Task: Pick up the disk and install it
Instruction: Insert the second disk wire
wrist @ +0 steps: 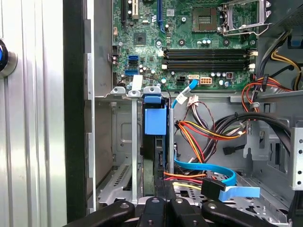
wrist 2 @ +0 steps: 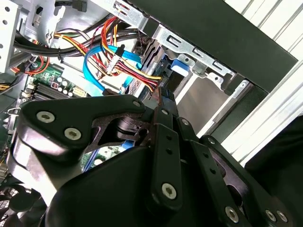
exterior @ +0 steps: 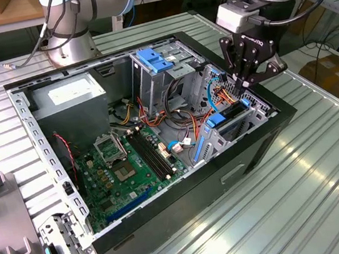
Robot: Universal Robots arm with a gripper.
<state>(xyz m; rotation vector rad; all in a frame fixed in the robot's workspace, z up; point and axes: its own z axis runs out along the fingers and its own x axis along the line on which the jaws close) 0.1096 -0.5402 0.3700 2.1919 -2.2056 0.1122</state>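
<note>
Disk w/ blue bracket stands on edge in drive bay

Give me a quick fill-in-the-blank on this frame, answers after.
1. The gripper hangs over the open computer ____.
2. The disk stands on edge in a bay, its plastic bracket coloured ____.
3. The flat data cable beside that bay is ____.
4. The motherboard on the case floor is ____.

Answers: case; blue; blue; green

A ribbed metal table carries the open computer case and grey fixture blocks
</note>
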